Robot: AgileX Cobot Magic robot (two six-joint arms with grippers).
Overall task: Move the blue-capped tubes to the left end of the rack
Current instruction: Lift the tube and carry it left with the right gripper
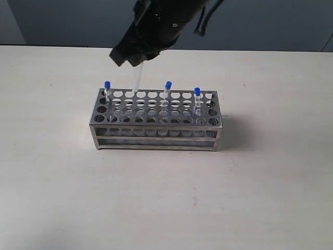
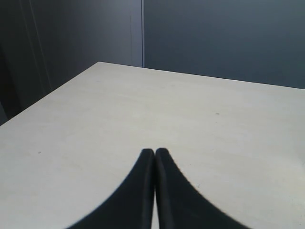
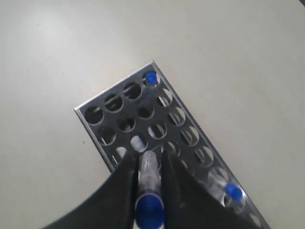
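Observation:
The steel rack stands mid-table. Three blue-capped tubes stand upright in it: one at the back left corner, one at the middle back, one toward the right. My right gripper hangs over the rack's back left part, shut on another blue-capped tube whose lower end reaches the top plate. In the right wrist view that tube sits between the fingers of the right gripper, over the rack. My left gripper is shut and empty, over bare table.
The pale table surrounds the rack on all sides. Its far edge meets a dark wall. In the left wrist view a table corner shows ahead of the shut fingers.

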